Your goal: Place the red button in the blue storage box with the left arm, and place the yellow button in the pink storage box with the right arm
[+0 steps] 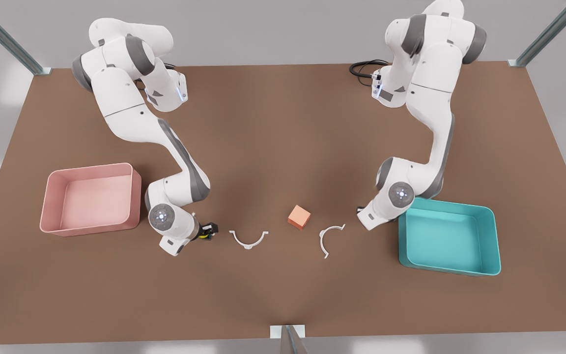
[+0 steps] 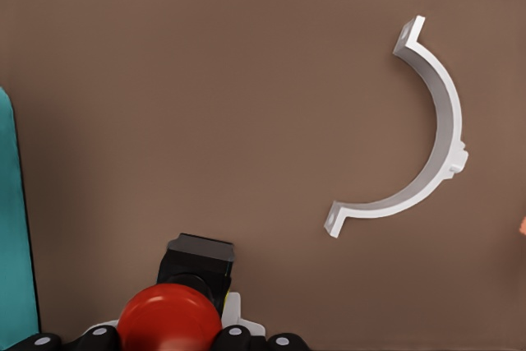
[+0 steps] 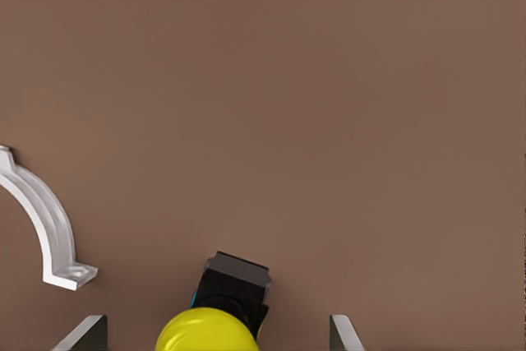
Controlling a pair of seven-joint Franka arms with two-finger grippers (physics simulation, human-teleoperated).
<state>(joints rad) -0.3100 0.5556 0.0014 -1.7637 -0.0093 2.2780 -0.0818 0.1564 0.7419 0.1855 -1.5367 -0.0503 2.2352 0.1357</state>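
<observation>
The red button (image 2: 168, 318), a round red cap on a dark base, sits between the fingers (image 2: 234, 334) of my left gripper (image 2: 167, 336), which is shut on it. In the front view that gripper (image 1: 361, 212) is low over the table beside the blue storage box (image 1: 447, 204), whose edge (image 2: 12, 219) also shows in the left wrist view. The yellow button (image 3: 205, 330) lies between the wide-apart fingers (image 3: 86, 333) of my open right gripper (image 3: 214, 336). Seen from the front, the yellow button (image 1: 208, 231) is at that gripper's tip, right of the pink storage box (image 1: 91, 169).
Two white curved clips (image 1: 248, 240) (image 1: 329, 236) lie near the table's front middle, with an orange cube (image 1: 299, 217) between them. One clip (image 2: 436, 137) is close to the left gripper, the other (image 3: 45, 219) close to the right gripper.
</observation>
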